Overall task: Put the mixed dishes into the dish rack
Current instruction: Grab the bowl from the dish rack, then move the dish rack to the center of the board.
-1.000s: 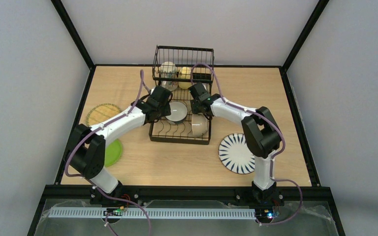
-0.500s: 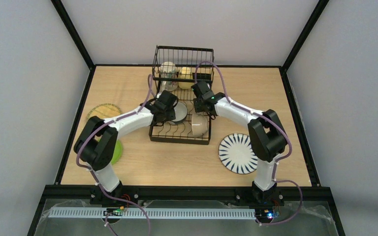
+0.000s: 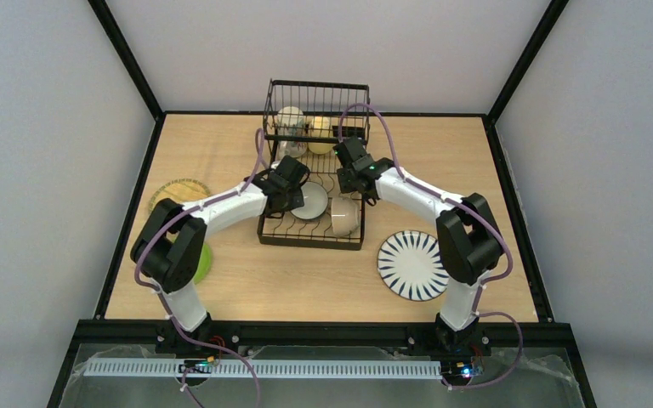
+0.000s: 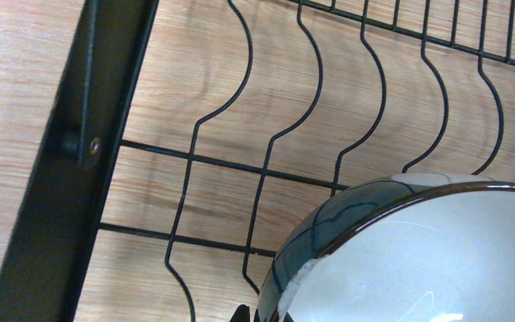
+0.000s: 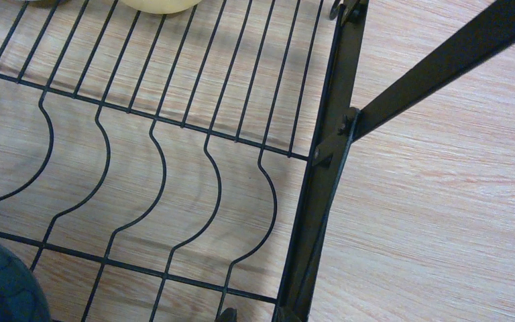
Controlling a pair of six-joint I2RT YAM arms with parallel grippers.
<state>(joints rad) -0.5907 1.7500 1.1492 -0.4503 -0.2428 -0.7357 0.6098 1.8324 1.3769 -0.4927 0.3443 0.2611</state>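
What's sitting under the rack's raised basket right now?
A beige mug and a yellow mug, side by side under the raised basket. Its wires cover their upper parts, and anything beneath them cannot be seen.

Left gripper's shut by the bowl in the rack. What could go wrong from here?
The blue-white bowl leans tilted on the dividers of the dish rack; if the left gripper only pinches its rim, it may slip and knock the white bowl beside it. The right gripper hangs close over the same rack, so the arms could collide.

No text, label, brand or number can be read on anything.
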